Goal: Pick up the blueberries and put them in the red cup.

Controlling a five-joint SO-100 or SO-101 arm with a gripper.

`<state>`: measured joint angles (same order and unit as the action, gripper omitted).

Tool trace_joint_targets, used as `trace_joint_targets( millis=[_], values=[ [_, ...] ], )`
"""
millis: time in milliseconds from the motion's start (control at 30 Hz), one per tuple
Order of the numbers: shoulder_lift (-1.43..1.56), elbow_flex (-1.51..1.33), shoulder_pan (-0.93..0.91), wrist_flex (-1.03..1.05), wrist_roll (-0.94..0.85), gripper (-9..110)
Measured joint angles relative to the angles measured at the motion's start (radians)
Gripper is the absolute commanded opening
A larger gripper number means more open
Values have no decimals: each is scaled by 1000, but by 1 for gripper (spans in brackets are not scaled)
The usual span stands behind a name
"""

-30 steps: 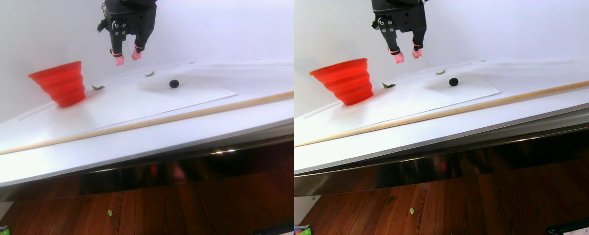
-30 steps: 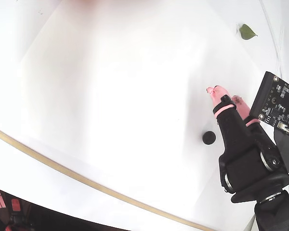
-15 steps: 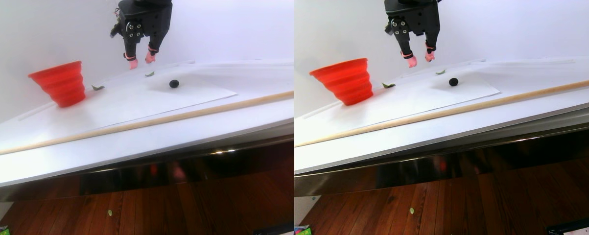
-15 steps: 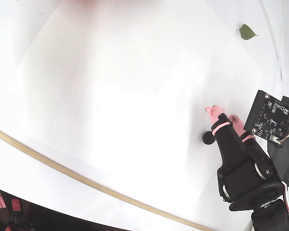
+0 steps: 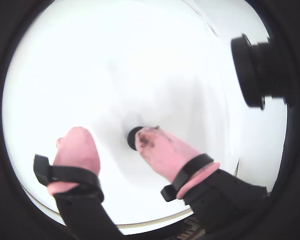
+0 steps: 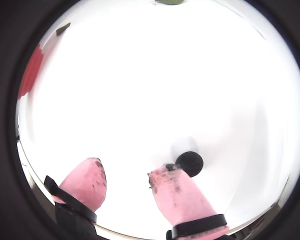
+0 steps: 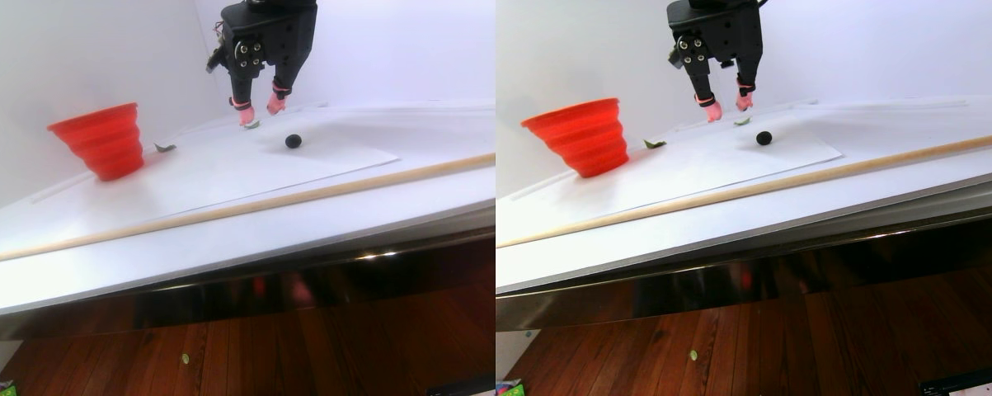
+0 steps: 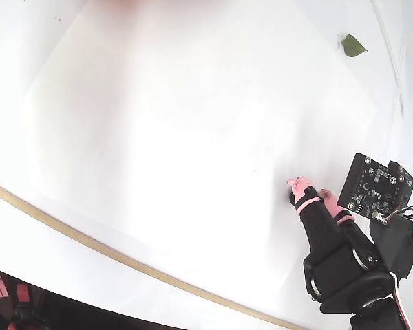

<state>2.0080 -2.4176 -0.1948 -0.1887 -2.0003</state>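
The arm points down at the upper middle of the stereo pair's left half, its gripper (image 7: 262,107) spread wide and empty. In a wrist view one blueberry (image 6: 190,162) sits just beyond the right pink fingertip (image 6: 172,185), lower centre.

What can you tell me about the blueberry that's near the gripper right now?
The blueberry is one small, round, matte blue-black ball resting on the white sheet. In both wrist views it sits just beyond the tip of the right-hand pink finger, outside the open gap rather than between the fingers; contact cannot be told. It looks whole. The stereo pair view shows it well apart from the red cup.
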Motion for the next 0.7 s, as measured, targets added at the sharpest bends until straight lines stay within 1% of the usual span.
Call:
trace_joint_targets(
  millis=[333, 700],
  values=[
    [-2, 0, -51, -3, 0, 18],
    [-97, 2, -95, -87, 0, 19]
  ],
)
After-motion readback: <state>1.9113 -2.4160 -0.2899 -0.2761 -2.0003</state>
